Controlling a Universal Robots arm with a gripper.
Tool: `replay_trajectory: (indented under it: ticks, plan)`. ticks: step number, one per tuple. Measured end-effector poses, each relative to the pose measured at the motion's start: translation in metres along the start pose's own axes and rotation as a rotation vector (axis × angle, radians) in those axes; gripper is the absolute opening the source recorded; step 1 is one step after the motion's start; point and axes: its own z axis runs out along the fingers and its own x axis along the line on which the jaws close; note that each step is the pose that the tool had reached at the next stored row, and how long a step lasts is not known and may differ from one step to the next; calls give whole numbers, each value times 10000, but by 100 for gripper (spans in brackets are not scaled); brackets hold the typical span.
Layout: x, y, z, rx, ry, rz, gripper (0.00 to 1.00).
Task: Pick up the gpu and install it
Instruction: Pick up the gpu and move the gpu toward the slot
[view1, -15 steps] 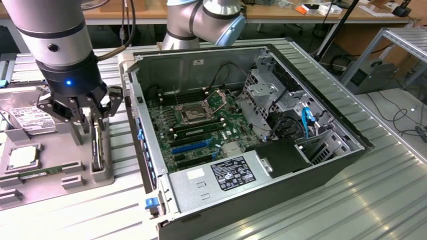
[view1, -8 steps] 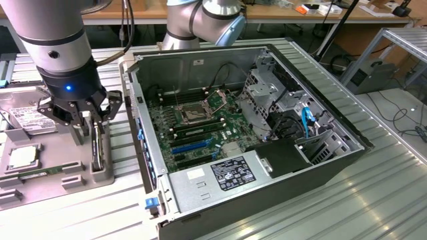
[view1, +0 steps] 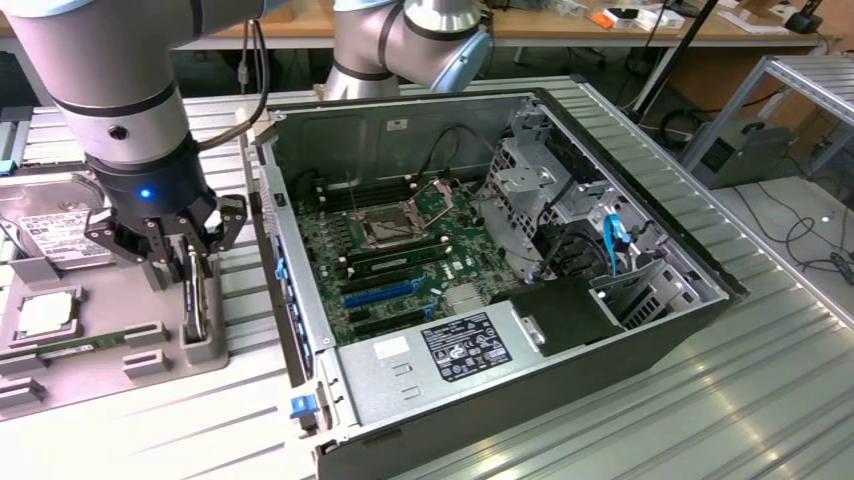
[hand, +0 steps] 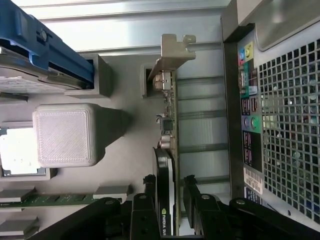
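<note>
a universal robots arm (view1: 107, 80) holds its hand (view1: 190, 268) released over the gpu (view1: 196, 310), the two fingers (hand: 148, 192) spread to either side of the card and, as far as we can tell, not pressing on it. the gpu stands on edge in a grey tray (view1: 147, 355) on the tabletop (view1: 747, 330), at the exterior view's left, just beside the open computer case (view1: 534, 250) and outside it. its metal bracket (hand: 175, 50) sits at the end away from the hand.

we judge the step in hand to be the grasp. done well, it would keep the hand square to the card, with the fingers meeting the black face and the board side evenly. they should stay clear of the small parts along the board's edge and sit low enough that the card cannot pivot.

our count: one arm, one hand, one gpu, one case and one tray. in that tray lie one hard drive (view1: 47, 235), one processor (view1: 40, 315) and one memory stick (view1: 80, 345).
</note>
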Motion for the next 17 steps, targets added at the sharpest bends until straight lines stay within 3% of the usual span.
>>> replay_trajectory:
  ticks: [10, 17]
  plan:
    - [5, 25, 107, 13, 1, -1, 36]
    - [6, 25, 116, 14, 3, 0, 35]
